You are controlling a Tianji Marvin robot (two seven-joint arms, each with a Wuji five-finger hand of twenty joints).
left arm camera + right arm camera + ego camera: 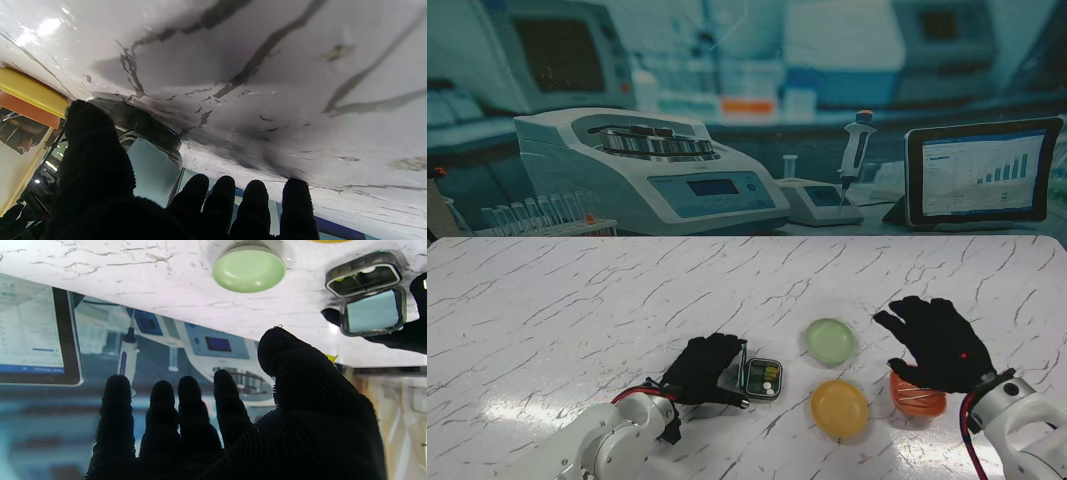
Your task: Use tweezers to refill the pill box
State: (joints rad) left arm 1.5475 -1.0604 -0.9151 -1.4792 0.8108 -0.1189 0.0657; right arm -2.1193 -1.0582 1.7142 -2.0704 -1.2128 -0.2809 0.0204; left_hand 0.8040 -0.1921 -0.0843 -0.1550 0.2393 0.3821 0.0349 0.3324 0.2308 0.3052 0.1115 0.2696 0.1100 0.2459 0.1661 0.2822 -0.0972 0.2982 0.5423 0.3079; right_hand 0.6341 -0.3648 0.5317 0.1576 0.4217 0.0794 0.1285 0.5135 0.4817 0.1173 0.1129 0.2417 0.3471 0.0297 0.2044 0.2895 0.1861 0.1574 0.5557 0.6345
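Observation:
The small dark pill box [765, 379] lies open near me, left of centre, with pills in its compartments and its lid [745, 372] standing up. My left hand [702, 368] in a black glove rests against that lid, thumb [90, 133] at the lid's edge [153, 166], fingers stretched out and holding nothing. The right wrist view shows the open box [363, 273] and its pale blue lid [372, 311]. My right hand [937, 345] hovers, fingers spread, over a red-orange dish [917, 398]. The tweezers lie in that dish.
A green dish [830, 340] and a yellow-orange dish [839, 407] sit between the hands. The marble table [577, 300] stretches far to the left. Lab machines and a tablet [982, 172] stand beyond the far edge.

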